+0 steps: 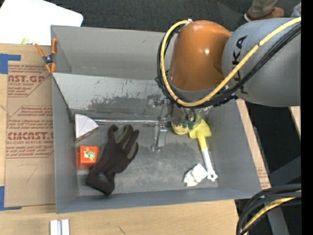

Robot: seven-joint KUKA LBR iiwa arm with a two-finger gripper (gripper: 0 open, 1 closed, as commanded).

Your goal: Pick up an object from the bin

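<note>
Whether the jaws were open or closed could not be told, nor whether anything sat between them. The gripper [172,123] hung low over the middle of the bin [122,48] floor, largely hidden beneath the arm's orange cover [200,58], with yellow and black cables [165,77] looped round that cover. Just beside the gripper, toward the view's right, lay the yellow head of a brush [199,129]; whether the two touched could not be told. The brush's white handle ran from there toward the near right corner, ending by a small white lump [194,176] that may have been part of it. Well apart to the view's left, a black glove [113,156] lay flat on the floor with its cuff toward the near wall. An orange block [88,155] lay just beside the glove, close to the left wall, and a white wedge [85,126] lay just behind the block against the same wall
</note>
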